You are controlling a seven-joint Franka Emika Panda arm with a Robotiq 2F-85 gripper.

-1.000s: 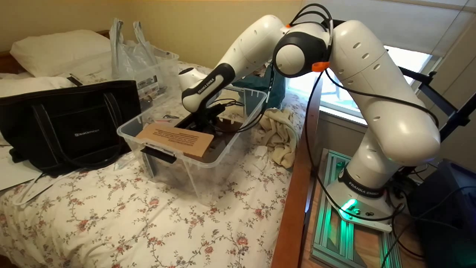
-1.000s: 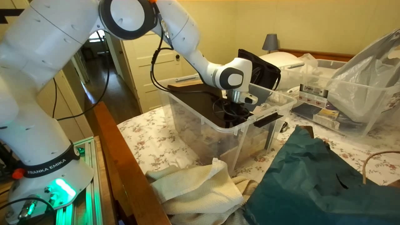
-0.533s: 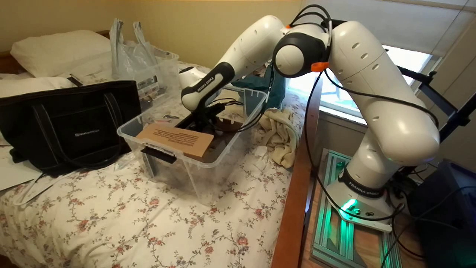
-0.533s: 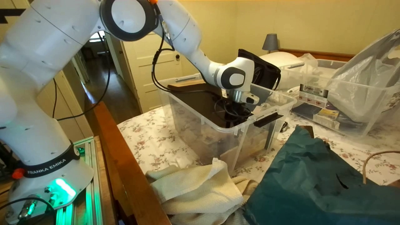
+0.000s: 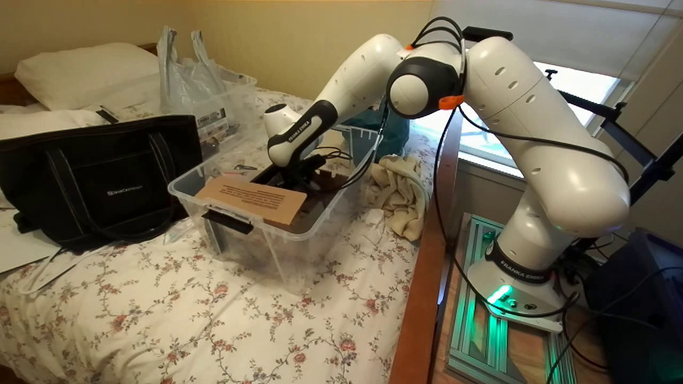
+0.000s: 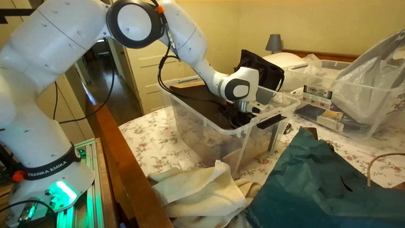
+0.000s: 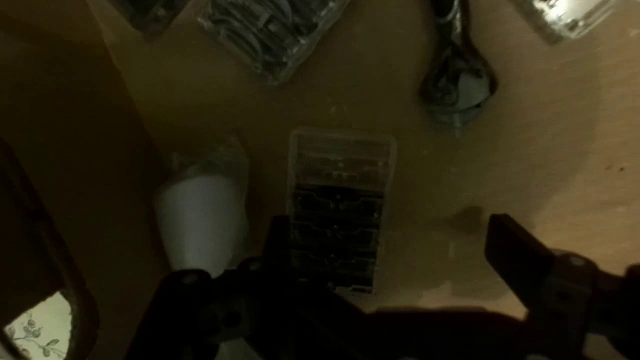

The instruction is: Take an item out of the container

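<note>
The container, a translucent rimmed tub, stands on the bed in both exterior views (image 5: 256, 250) (image 6: 202, 142). Brown cardboard lies inside it, with a printed flap (image 5: 256, 200) at one end. My gripper (image 5: 293, 176) reaches down into the tub; its fingers are hidden in both exterior views. In the dark wrist view the gripper (image 7: 390, 225) is open with nothing held. A transparent case with black contents (image 7: 335, 230) lies near the left finger, partly between the fingers. A white item in clear wrap (image 7: 202, 220) lies left of it. A dark spoon-shaped thing (image 7: 457, 85) lies above right.
A transparent packet (image 7: 275, 30) and a shiny box (image 7: 570, 12) also lie inside. The tub's rim (image 6: 218, 126) surrounds the wrist. Around it are a black bag (image 5: 106, 181), another tub (image 6: 351, 133), a teal bag (image 6: 316, 190) and a beige cloth (image 6: 202, 190).
Over the last half second the arm has moved lower, and the wrist sits deeper at the tub, shifted slightly to the right in both exterior views. The tub and flap have not moved.
</note>
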